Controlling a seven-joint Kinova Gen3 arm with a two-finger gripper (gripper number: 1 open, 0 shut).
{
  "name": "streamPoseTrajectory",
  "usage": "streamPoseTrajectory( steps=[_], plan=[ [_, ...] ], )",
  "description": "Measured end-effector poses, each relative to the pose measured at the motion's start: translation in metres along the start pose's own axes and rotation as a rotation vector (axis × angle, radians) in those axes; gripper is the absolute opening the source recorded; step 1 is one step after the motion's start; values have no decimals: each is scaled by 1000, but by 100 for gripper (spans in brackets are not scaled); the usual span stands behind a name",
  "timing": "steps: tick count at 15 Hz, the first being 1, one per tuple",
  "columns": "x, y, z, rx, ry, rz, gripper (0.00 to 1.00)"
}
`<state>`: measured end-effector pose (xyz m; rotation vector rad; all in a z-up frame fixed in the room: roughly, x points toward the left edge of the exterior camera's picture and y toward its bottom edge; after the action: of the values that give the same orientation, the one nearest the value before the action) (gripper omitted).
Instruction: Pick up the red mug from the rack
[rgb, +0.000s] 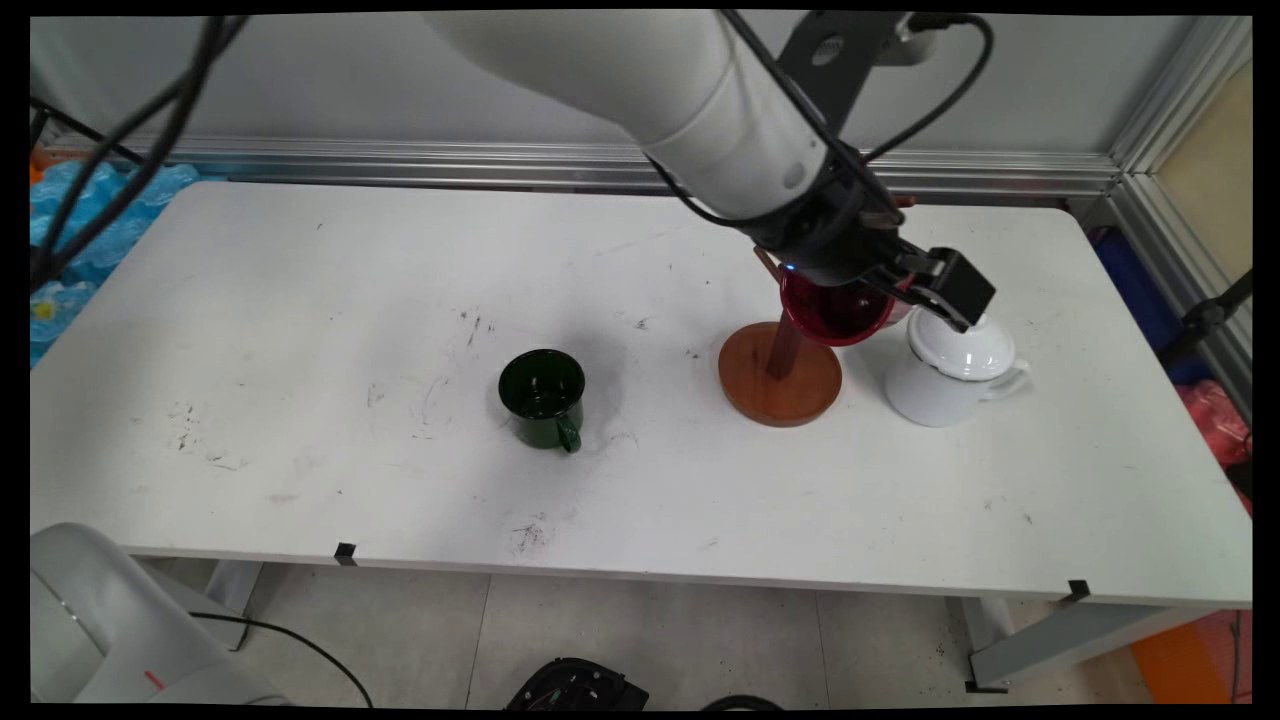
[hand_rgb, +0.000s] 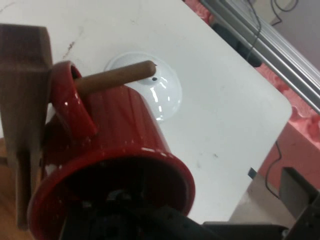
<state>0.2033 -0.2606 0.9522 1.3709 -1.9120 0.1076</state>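
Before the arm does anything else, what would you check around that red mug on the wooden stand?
1. Red mug handle threaded on the stand's peg: ok, the peg passes through the handle.
2. Tool grip on the red mug: none, its fingers are open at the rim.
3. Wooden stand flat on the table: ok, its round base sits level.
4. White mug apart from the stand: ok, but it stands close beside, right under the tool.
5. Green mug out of the way: ok, it stands upright well to the side.

Lab: aluminium-framed enclosure (rgb: 1150, 150), cables (rgb: 120, 130)
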Motion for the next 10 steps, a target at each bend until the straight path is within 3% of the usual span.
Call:
streamPoseTrajectory(
  steps=[5, 6, 10],
  plan=[
    [6, 3, 16, 51, 4, -11, 100],
    [6, 3, 18, 62, 5, -10, 0],
    [7, 3, 22, 93, 5, -2, 0]
  ],
)
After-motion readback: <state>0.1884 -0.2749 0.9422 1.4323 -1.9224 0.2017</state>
